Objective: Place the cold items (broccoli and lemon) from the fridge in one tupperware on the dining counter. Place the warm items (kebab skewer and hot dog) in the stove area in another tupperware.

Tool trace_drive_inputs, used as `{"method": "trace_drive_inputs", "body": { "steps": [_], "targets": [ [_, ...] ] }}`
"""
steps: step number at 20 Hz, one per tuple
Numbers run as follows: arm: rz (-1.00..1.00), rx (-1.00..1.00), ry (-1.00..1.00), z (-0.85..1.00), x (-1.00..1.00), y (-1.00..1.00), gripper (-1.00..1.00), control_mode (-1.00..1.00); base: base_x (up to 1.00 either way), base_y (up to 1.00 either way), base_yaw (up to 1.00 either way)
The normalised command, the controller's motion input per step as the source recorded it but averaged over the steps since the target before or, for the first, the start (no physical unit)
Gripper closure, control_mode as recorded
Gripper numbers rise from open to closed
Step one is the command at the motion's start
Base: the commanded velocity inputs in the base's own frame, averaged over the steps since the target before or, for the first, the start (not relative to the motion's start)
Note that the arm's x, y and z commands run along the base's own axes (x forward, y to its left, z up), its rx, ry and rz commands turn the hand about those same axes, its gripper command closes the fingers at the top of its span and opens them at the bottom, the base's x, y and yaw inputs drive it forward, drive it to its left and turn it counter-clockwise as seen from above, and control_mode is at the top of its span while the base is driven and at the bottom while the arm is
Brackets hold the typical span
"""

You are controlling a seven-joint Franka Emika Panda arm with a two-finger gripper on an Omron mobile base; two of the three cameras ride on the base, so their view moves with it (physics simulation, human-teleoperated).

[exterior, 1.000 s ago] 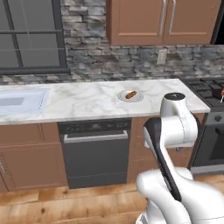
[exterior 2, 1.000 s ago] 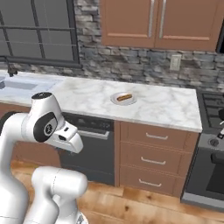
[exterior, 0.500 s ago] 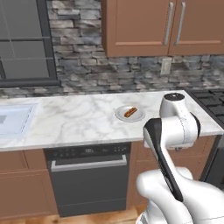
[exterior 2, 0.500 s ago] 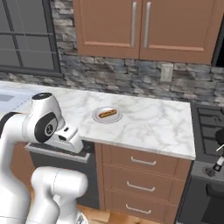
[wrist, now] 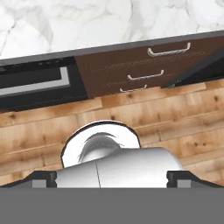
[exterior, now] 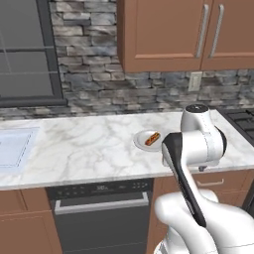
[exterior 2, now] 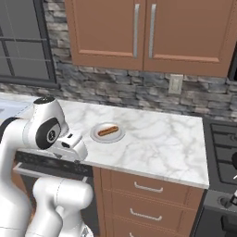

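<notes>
Fingertips of the end effector point(wrist: 112, 178) sit dark at the two bottom corners of the hand view, spread wide apart with nothing between them — released. Beyond them lies wooden floor point(wrist: 131, 118), then brown drawers point(wrist: 144, 70) across the upper middle. On the marble tabletop point(exterior: 89, 149), right of centre in the left base view, a white plate point(exterior: 148, 140) carries the hot dog point(exterior: 152, 138). Stone wall point(exterior: 124, 84) and wooden cabinets point(exterior: 183, 30) fill the top.
</notes>
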Motion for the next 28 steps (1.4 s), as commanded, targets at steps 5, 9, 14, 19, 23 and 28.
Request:
{"method": "trace_drive_inputs", "body": {
  "steps": [5, 9, 14, 19, 23, 28],
  "targets": [
    [0.00, 0.00, 0.00, 0.00, 0.00, 0.00, -1.00, 1.00, 0.26, 0.00, 0.00],
    [-0.15, 0.23, -0.02, -0.23, 0.20, -0.18, -1.00, -1.00, 0.00, -0.09, -0.02],
    [-0.27, 0.11, 0.07, 0.09, 0.83, 0.00, -1.00, -1.00, 0.00, 0.00, 0.00],
    [-0.40, 0.07, 0.16, 0.43, 0.83, 0.01, -1.00, -1.00, 0.00, 0.00, 0.00],
    [-0.34, -0.05, 0.11, -0.03, 1.00, 0.07, -1.00, -1.00, 0.00, 0.00, 0.00],
    [-0.16, -0.07, 0.00, -0.29, 1.00, 0.05, -1.00, -1.00, 0.00, 0.00, 0.00]
  ]
}}
